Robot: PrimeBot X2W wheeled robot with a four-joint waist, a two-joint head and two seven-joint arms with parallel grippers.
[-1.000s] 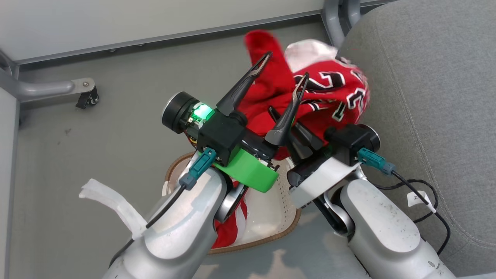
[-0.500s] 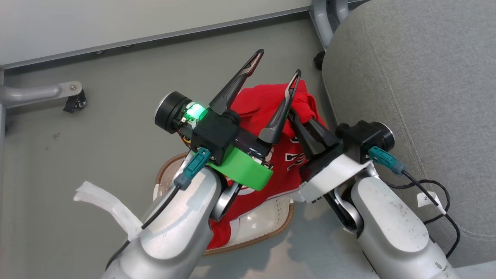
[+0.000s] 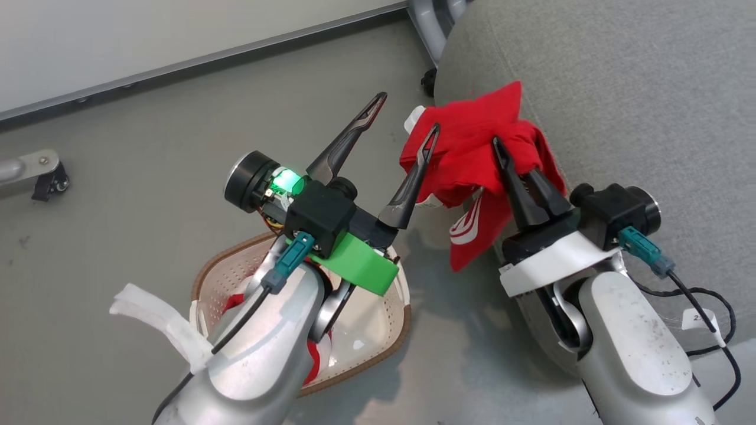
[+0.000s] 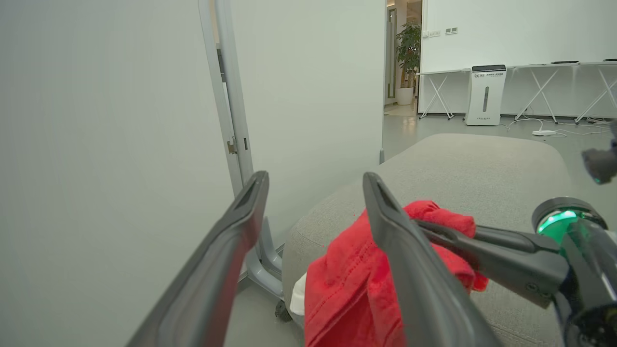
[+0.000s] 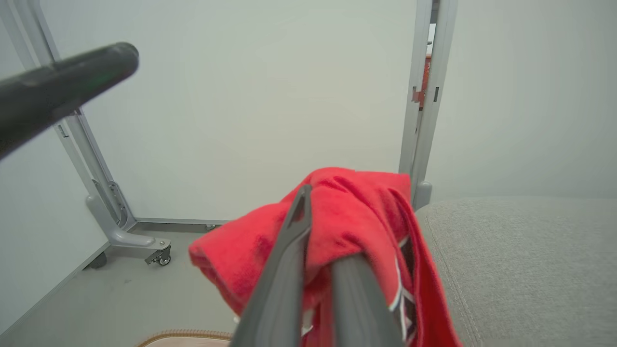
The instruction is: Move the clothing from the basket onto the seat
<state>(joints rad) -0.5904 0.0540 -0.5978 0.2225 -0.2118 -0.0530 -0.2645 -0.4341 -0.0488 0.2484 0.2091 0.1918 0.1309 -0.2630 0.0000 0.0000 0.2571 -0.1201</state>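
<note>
Scanning from the left, finds the basket (image 3: 204,277) low on the floor, partly under the left forearm, with scraps of red clothing (image 3: 235,302) inside; judges the job only part done.

Moving right, meets the left gripper (image 3: 409,112) up beyond the basket, with fingers spread wide and grasping nothing, the nearer one just beside the red bundle. Probably held off there to keep clear of the carry.

Further right, sees one garment (image 3: 472,147) bunched and lifted off the floor at the seat's near-left edge, partly over the cushion and partly hanging down its side. Pinched in the right gripper (image 3: 509,158), with fingers clenched on a fold high in the bundle, likely so as to let the rest drape free of the basket rim.

Hangs with its long axis roughly up and down: upper corner toward the cushion, white-striped tail pointing at the floor.

Ends at the far right with the seat (image 3: 620,88), with plenty of grey cushion beyond the bundle for a drop.
</note>
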